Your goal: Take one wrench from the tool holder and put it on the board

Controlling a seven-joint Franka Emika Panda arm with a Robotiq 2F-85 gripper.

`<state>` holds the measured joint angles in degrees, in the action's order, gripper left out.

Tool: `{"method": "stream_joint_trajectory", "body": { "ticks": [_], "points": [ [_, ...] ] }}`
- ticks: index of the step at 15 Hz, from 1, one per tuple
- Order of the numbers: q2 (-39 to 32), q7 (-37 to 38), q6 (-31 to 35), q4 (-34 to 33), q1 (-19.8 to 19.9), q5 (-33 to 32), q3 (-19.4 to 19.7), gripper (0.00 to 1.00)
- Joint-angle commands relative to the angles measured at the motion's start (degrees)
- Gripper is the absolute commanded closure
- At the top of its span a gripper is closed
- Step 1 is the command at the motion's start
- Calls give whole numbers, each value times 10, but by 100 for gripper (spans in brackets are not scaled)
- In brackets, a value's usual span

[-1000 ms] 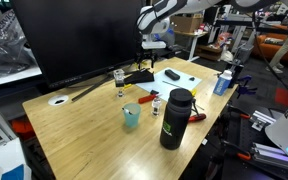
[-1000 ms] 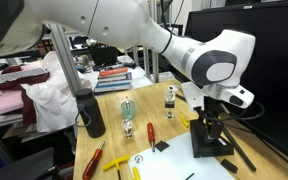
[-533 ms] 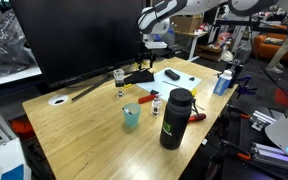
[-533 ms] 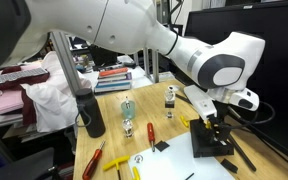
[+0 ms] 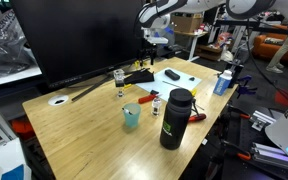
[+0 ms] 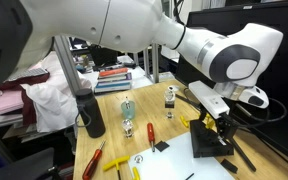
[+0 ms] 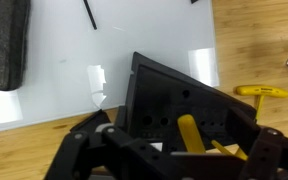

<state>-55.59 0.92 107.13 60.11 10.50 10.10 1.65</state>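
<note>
Your gripper (image 7: 179,142) jaws sit open astride the tool holder (image 7: 174,100); grab the yellow wrench (image 7: 188,133) off-centre and you'll likely lift the holder too.

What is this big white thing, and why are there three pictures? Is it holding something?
That big white thing is a robot arm. A person steers it from somewhere else. Two pictures come from cameras standing around the wooden table. The third comes from a camera on the arm's wrist, looking down past its claw, which is called the end effector.

On the table are a tall black bottle, a blue-green cup, a red screwdriver, a flat white board and a low black tool holder with a yellow tool sticking out of it.

The end effector hangs right over the tool holder with its two fingers spread wide apart. As far as I can see, it holds nothing yet.
</note>
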Motion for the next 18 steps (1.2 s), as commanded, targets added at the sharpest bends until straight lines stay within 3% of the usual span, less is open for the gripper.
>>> {"method": "stream_joint_trajectory", "body": {
  "ticks": [1, 7, 8, 9, 18],
  "points": [
    [-29, -15, -38, -51, 10, 4, -12, 0],
    [-53, -13, -29, -85, 11, 5, -14, 0],
    [-57, -13, -28, -90, 10, 4, -14, 25],
    [-59, -13, -27, -94, 10, 4, -14, 27],
    [-70, -23, -29, -110, 8, 5, -11, 90]
  ]
}}
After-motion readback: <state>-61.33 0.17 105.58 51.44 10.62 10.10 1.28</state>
